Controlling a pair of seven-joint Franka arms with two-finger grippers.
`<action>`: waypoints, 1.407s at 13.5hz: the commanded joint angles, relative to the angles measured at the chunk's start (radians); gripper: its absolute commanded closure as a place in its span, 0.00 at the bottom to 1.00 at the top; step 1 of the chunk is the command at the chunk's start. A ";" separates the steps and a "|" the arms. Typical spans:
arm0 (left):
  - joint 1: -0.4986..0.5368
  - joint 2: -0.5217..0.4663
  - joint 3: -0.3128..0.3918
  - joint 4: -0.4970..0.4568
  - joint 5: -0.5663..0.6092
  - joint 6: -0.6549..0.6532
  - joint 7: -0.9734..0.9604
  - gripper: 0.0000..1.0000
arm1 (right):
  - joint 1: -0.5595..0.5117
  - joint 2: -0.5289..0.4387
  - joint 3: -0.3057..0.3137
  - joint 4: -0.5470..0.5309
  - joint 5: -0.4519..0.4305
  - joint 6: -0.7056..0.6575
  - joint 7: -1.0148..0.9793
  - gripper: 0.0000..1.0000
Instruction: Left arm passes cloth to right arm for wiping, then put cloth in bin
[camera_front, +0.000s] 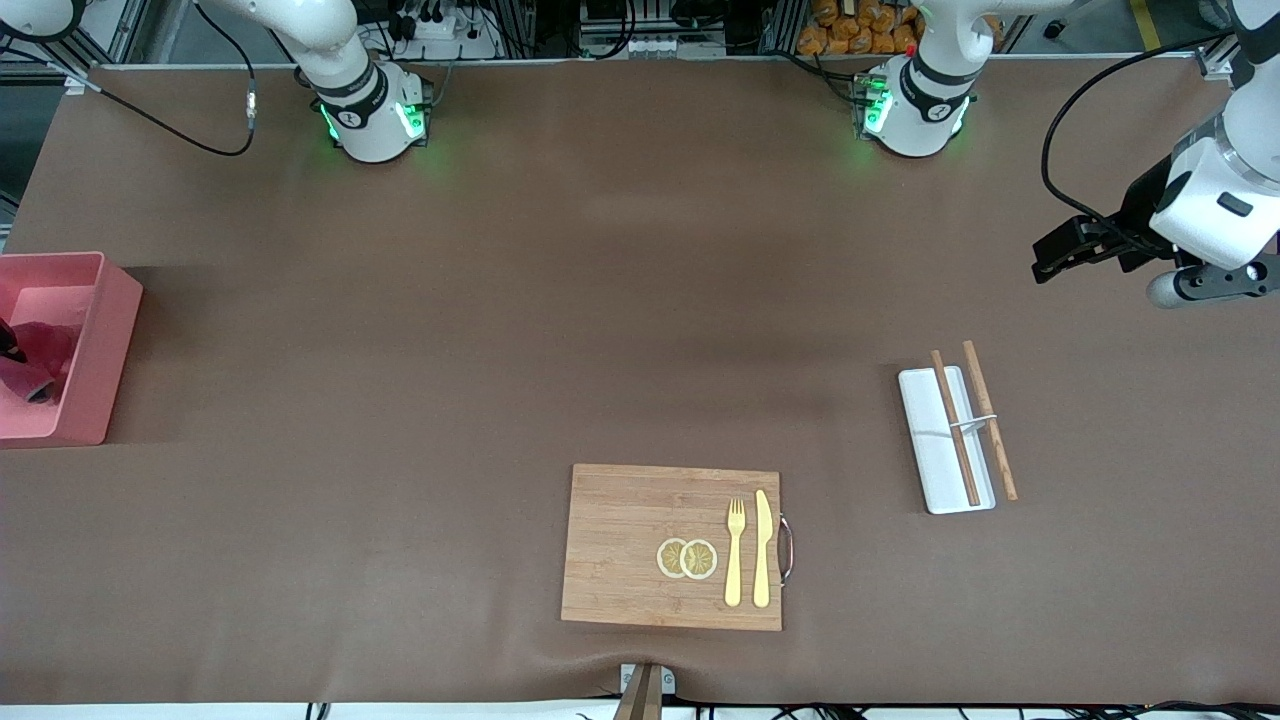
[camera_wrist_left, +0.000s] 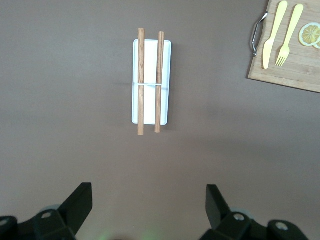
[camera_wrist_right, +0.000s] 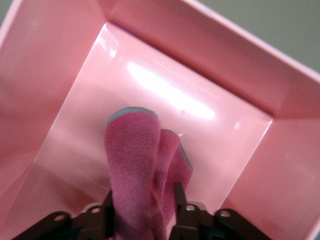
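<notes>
Jaws of right gripper (camera_wrist_right: 142, 210) open around cloth (camera_wrist_right: 140, 170) inside bin (camera_wrist_right: 240, 60), walls close all round. Left gripper (camera_wrist_left: 149, 202) waits spread wide w/ nothing held, over bare table (camera_wrist_left: 60, 125) near white tray (camera_wrist_left: 152, 80).

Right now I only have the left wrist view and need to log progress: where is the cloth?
Observer: The cloth sits folded between the right gripper's fingers, inside the bin.
Operator: Is it released?
Observer: Not quite, the right wrist view shows the fingers opening around it, with the bin's floor below.
Operator: Where's the bin on the table?
Observer: At the right arm's end, farther from the front camera than the cutting board.
Operator: And my own gripper?
Observer: The left gripper is open and waiting above bare table near the white tray.
</notes>
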 joint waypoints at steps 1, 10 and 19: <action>0.004 -0.020 -0.001 -0.016 -0.003 0.010 -0.003 0.00 | -0.017 -0.016 0.019 0.030 0.018 -0.055 -0.010 0.00; 0.005 -0.020 -0.001 -0.016 -0.003 0.012 -0.003 0.00 | 0.158 -0.286 0.016 0.027 0.000 -0.334 0.218 0.00; 0.009 -0.023 -0.001 -0.016 -0.003 0.008 0.001 0.00 | 0.526 -0.375 0.017 -0.041 -0.031 -0.500 0.909 0.00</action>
